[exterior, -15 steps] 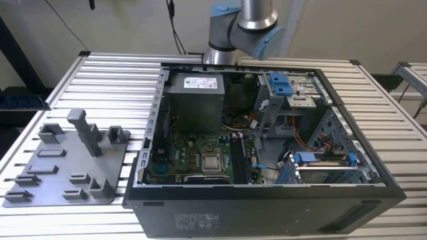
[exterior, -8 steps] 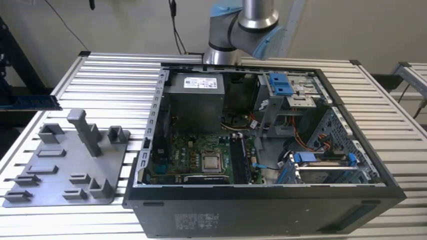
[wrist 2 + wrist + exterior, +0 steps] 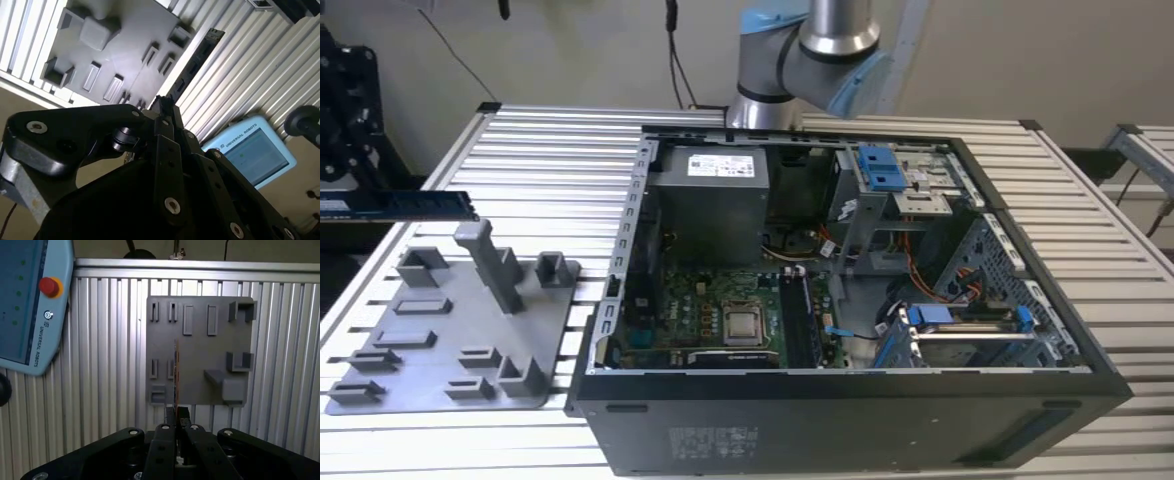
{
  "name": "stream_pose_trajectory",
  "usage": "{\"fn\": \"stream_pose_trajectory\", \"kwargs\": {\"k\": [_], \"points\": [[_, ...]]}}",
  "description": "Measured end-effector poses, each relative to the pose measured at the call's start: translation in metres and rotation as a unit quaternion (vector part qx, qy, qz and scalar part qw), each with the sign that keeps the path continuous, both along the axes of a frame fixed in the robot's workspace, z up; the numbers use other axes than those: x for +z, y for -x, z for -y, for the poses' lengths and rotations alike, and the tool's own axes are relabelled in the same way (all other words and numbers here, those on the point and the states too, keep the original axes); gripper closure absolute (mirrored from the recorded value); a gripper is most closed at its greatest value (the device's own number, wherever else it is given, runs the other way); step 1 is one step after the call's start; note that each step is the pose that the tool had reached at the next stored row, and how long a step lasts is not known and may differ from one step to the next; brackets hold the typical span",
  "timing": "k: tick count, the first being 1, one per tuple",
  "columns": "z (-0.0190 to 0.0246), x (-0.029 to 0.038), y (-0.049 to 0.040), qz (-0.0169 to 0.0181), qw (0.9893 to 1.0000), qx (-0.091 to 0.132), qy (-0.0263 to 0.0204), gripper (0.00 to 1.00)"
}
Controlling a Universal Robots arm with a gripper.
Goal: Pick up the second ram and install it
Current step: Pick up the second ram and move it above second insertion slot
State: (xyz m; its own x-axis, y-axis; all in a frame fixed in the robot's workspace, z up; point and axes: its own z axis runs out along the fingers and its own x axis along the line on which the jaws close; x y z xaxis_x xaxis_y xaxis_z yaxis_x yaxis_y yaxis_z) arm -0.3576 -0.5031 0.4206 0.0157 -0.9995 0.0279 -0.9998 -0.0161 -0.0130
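Small print edges the blue pendant [image 3: 47, 335]; a white label [image 3: 720, 162] sits on the power supply [image 3: 707, 205].

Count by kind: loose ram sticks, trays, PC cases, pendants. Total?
Ram sticks: 1, the second ram, held in the gripper
Trays: 1, grey tray
PC cases: 1, computer case
Pendants: 1, teach pendant
Total: 4
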Motion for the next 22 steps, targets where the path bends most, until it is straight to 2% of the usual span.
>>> {"fn": "stream_pose_trajectory", "kwargs": {"k": [22], "points": [[0.0001,0.0,-0.0689,-0.0001,1.0,0.0,0.0,0.86]]}}
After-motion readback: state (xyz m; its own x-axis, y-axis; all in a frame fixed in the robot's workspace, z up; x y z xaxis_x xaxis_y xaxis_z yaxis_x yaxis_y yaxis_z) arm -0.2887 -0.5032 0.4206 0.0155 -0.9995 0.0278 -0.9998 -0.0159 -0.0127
